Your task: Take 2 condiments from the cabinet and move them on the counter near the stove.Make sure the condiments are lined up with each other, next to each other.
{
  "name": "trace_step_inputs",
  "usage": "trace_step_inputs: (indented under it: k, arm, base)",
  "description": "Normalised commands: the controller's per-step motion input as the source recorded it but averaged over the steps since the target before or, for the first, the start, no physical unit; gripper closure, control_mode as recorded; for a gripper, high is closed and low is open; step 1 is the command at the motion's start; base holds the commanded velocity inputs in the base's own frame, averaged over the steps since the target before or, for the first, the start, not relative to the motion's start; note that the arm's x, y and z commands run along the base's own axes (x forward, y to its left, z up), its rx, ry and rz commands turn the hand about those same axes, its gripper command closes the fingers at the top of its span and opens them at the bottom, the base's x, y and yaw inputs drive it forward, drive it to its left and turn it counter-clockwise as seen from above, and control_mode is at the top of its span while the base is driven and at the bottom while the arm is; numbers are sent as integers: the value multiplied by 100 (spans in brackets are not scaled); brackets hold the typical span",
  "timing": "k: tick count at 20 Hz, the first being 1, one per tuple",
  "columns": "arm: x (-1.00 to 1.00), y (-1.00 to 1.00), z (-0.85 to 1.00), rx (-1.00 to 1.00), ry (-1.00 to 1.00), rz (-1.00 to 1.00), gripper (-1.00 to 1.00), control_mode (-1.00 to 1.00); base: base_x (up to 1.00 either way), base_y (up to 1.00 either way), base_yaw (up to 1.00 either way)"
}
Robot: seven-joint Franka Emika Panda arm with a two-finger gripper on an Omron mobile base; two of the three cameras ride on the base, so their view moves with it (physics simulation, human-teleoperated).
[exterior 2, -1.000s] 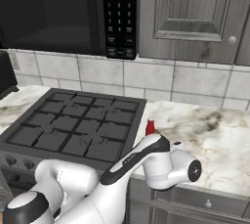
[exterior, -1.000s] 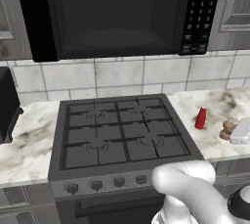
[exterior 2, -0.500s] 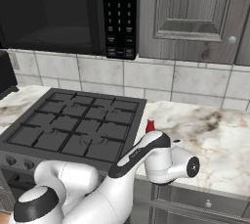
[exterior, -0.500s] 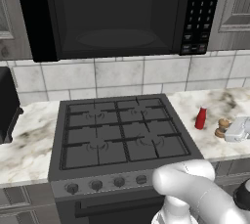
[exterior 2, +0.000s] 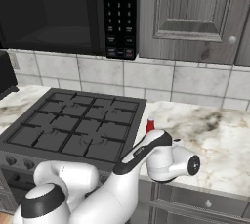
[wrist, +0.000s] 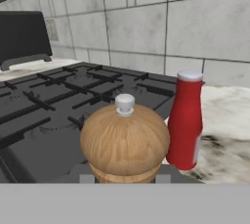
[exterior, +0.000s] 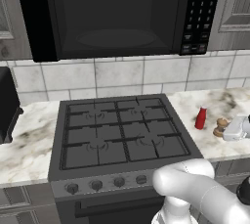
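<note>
The wooden shaker (wrist: 125, 142) sits right in front of the hand, upright, its knob pointing straight up, and it looks to be clamped low down between the fingers, which are drawn in as far as they go around its base; the fingertips themselves are hidden below the shaker in the hand view, so I judge the grip from how close and centred it sits. From the left base view the shaker (exterior: 220, 126) stands on the bench (exterior: 224, 103) to the right of the stove (exterior: 122, 135), with the white hand just beside it on the far side from the stove. The red squeeze bottle (exterior: 200, 118) stands upright too, a little nearer the stove and slightly further back towards the wall; in the hand view the bottle (wrist: 185, 120) is just beside the shaker, nearly touching. What matters now is that line: the two stand side by side near the stove edge, so letting go should leave the shaker upright next to the bottle, if the hand backs away from both
</note>
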Motion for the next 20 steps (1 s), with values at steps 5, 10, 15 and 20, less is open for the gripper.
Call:
trace_step_inputs:
  k: [5,10,15,20]
  arm:
    - [6,0,-3,0,0,0,100,-100]
    - [18,0,-16,0,0,0,100,-100]
    - [15,-2,-17,0,0,0,100,-100]
    - [12,-14,-10,3,0,0,100,-100]
  base:
    - [0,0,0]
    - [0,0,0]
    - [0,0,0]
    - [0,0,0]
